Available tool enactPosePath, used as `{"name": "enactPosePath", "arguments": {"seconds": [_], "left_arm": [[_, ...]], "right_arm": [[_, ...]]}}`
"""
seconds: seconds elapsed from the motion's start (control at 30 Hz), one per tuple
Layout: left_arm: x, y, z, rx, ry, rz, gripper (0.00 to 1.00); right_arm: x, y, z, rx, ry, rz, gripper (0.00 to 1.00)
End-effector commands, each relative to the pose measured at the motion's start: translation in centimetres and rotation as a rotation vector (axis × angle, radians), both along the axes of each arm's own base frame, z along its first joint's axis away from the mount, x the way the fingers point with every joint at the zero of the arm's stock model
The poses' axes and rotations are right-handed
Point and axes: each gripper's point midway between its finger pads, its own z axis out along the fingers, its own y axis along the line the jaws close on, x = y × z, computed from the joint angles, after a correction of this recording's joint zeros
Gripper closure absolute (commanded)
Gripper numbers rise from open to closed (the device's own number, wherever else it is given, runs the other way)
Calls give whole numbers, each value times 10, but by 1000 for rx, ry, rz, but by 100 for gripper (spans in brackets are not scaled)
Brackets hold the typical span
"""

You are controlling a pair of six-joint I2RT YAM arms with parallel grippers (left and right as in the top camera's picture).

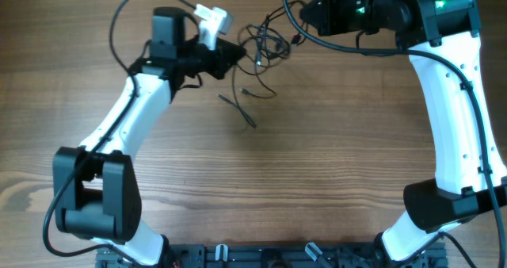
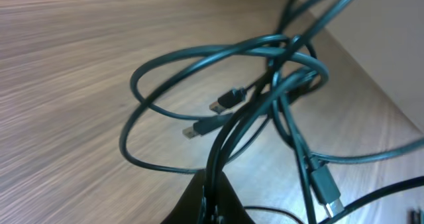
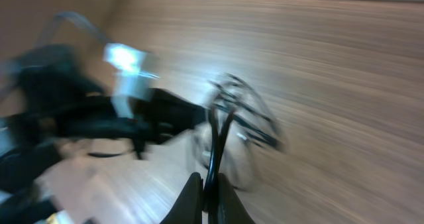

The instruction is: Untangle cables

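Pinching the cables (image 1: 266,44) from both sides, we judge, lets us draw the loops apart; the tangle hangs in the air above the tabletop (image 1: 317,165). Our left hand (image 2: 211,196) is closed tight on one strand, its arm stretched forward and inward. Our right hand (image 3: 209,187), reaching leftward from the far corner, is likewise clamped on a strand, though that view is blurred.
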Motion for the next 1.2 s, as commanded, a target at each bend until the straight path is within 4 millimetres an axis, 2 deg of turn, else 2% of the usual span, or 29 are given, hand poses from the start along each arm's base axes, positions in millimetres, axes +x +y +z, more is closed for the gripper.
{"name": "enactPosePath", "arguments": {"seconds": [0.0, 0.17, 0.37, 0.73, 1.0, 1.17], "left_arm": [[18, 49, -1, 16, 34, 154, 96], [17, 91, 3, 28, 56, 235, 96], [11, 123, 1, 55, 77, 280, 96], [9, 175, 21, 50, 44, 397, 96], [5, 182, 30, 50, 32, 417, 96], [2, 177, 33, 30, 36, 395, 96]], "right_arm": [[17, -44, -5, -155, -18, -259, 95], [23, -63, -7, -216, -27, -361, 95], [28, -82, -8, -253, -32, -441, 96], [36, -154, -10, -278, 2, -628, 95], [35, -180, -11, -341, -2, -704, 95], [31, -174, -15, -321, 22, -671, 95]]}}
